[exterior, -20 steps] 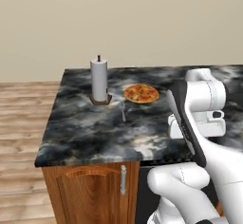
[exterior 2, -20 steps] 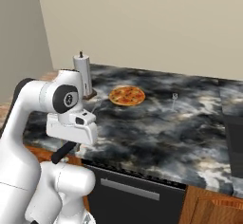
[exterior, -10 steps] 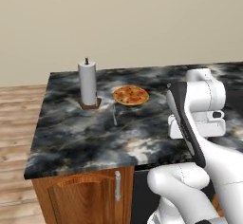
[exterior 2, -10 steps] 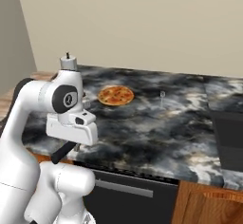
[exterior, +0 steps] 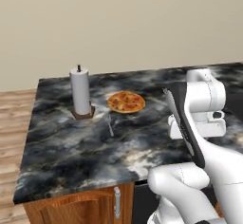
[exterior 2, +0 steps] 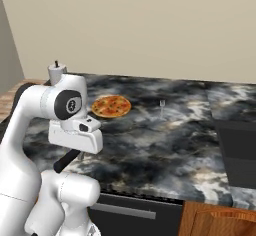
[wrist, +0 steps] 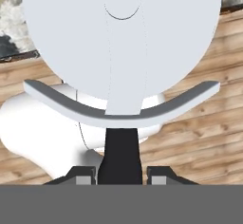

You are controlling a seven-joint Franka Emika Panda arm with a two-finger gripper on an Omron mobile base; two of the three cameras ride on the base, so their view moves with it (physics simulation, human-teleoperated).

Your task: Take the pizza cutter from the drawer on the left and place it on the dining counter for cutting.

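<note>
In the hand view my gripper (wrist: 122, 176) is shut on the black handle of the pizza cutter (wrist: 122, 33), whose pale grey round blade and curved grey guard rise close before the camera, over wooden floor. The right base view has the gripper (exterior 2: 70, 159) pointing down in front of the near edge of the dining counter (exterior 2: 165, 145), higher than its top. This dark marbled dining counter (exterior: 71, 156) carries a round pizza (exterior: 126, 101), which appears again in the right base view (exterior 2: 111, 106). The drawer is out of view.
A paper towel roll (exterior: 80, 92) stands upright left of the pizza. A small grey fork-like utensil (exterior: 110, 125) lies in front of the pizza. A dark cooktop panel (exterior 2: 237, 150) sits at the counter's right. Reddish cabinet doors (exterior: 76, 209) run below the top.
The whole scene has slid left in both base views, so the base has driven on. The arm keeps the same pose and the gripper stays shut.
</note>
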